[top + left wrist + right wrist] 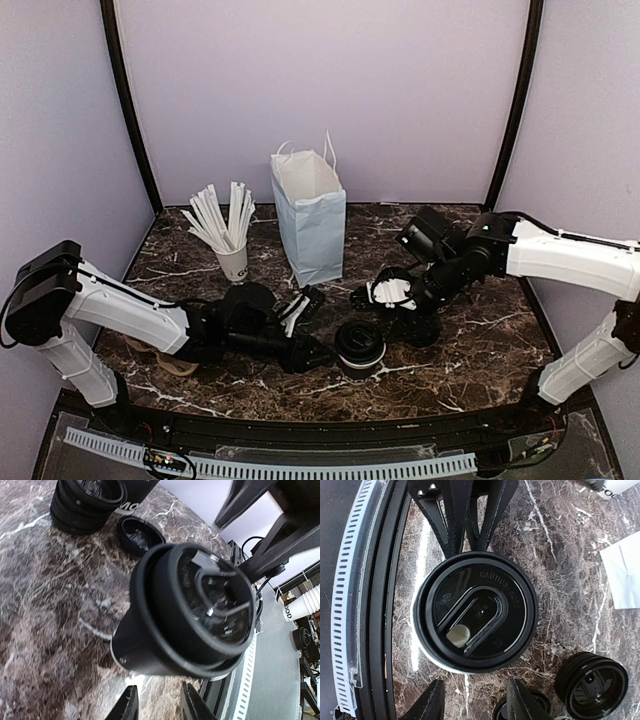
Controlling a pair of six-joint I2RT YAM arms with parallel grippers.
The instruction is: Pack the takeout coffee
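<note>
Black-lidded, the coffee cup is best clasped low on its side and kept upright, the left gripper and right gripper both standing open, empty.

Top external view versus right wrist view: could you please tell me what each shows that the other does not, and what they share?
Only the top external view shows the white paper bag and the cup of white sticks whole. Only the right wrist view shows the CAUTION lettering on the lid. Both show the takeout coffee on the marble table, the left fingers close by.
</note>
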